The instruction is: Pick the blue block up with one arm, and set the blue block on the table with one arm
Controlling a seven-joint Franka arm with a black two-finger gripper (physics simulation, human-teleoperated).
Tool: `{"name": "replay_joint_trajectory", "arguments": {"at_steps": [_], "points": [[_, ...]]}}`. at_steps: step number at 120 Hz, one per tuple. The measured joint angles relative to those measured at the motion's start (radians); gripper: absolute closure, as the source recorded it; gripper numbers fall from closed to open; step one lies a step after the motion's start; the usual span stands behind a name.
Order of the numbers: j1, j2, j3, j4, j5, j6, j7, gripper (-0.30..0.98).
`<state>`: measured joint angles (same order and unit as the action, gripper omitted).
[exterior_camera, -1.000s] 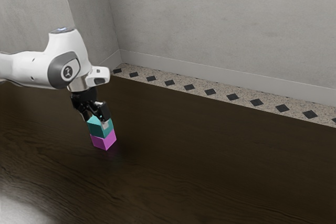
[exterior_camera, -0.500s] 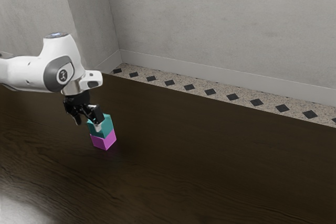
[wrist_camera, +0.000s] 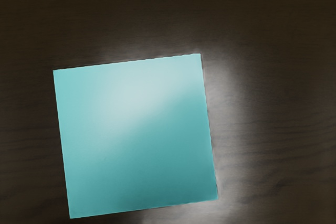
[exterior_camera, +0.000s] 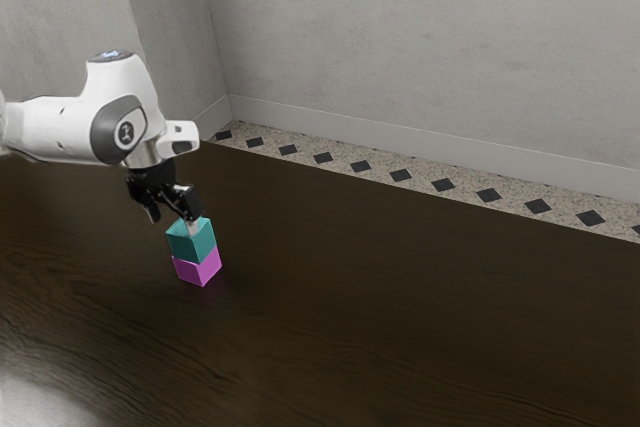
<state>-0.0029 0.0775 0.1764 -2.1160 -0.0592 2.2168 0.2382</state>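
My gripper (exterior_camera: 172,220) is open in the exterior view, its two fingers apart, at the height of the blue block's top and offset toward the exterior view's left. One fingertip overlaps the top edge of the teal-blue block (exterior_camera: 191,244); whether it touches cannot be told. That block sits on a purple block (exterior_camera: 198,268), which rests on the dark table. In the wrist view the blue block (wrist_camera: 136,137) shows its square, flat top, slightly turned.
Dark wooden table (exterior_camera: 370,307) surface extends around the stack, widest toward the exterior view's right. Beyond its far edge lie a patterned floor strip (exterior_camera: 380,169) and a grey wall (exterior_camera: 420,47).
My gripper shifted toward the exterior view's left, away from the blue block, then rose and came slightly back. Both blocks stayed stacked in the same spot.
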Motion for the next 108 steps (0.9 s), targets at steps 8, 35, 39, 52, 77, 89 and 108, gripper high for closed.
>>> {"name": "replay_joint_trajectory", "arguments": {"at_steps": [8,35,39,52,77,89,108], "points": [[-0.006,0.003,0.003,0.01,-0.001,-0.001,0.015,0.0],[0.004,0.039,0.013,0.036,-0.019,-0.002,0.087,0.0],[0.004,0.052,0.014,0.051,-0.022,-0.002,0.096,0.0],[0.002,0.085,0.015,0.077,-0.041,-0.002,0.12,0.0],[0.001,0.117,0.015,0.095,-0.074,-0.004,0.129,0.0],[0.001,0.123,0.015,0.095,-0.079,-0.005,0.127,0.0],[0.001,0.134,0.016,0.096,-0.082,-0.001,0.125,0.0]]}}
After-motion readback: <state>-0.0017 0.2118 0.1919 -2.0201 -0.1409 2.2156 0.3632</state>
